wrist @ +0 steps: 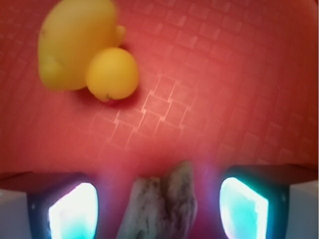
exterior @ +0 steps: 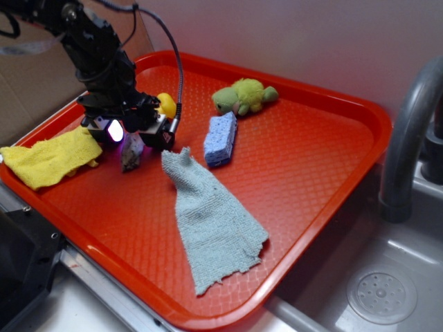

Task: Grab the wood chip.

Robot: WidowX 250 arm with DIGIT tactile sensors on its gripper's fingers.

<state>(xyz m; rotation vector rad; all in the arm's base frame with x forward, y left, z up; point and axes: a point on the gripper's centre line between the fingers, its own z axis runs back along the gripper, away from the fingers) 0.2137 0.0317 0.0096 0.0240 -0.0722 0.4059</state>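
The wood chip (exterior: 131, 153) is a rough brown-grey sliver lying on the red tray (exterior: 325, 159) at its left side. My gripper (exterior: 136, 135) hangs straight over it, open, one finger on each side. In the wrist view the wood chip (wrist: 162, 206) lies between the two glowing pads (wrist: 75, 211), with a gap of red tray showing on both sides. Neither pad touches the chip. Its lower end runs out of the wrist view's bottom edge.
A yellow rubber duck (exterior: 166, 105) (wrist: 82, 47) sits just behind the gripper. A blue sponge (exterior: 220, 138) and a green plush turtle (exterior: 243, 95) lie to the right. A yellow cloth (exterior: 52, 158) lies left, a grey-blue cloth (exterior: 211, 218) in front. A faucet (exterior: 408, 131) stands beside the tray.
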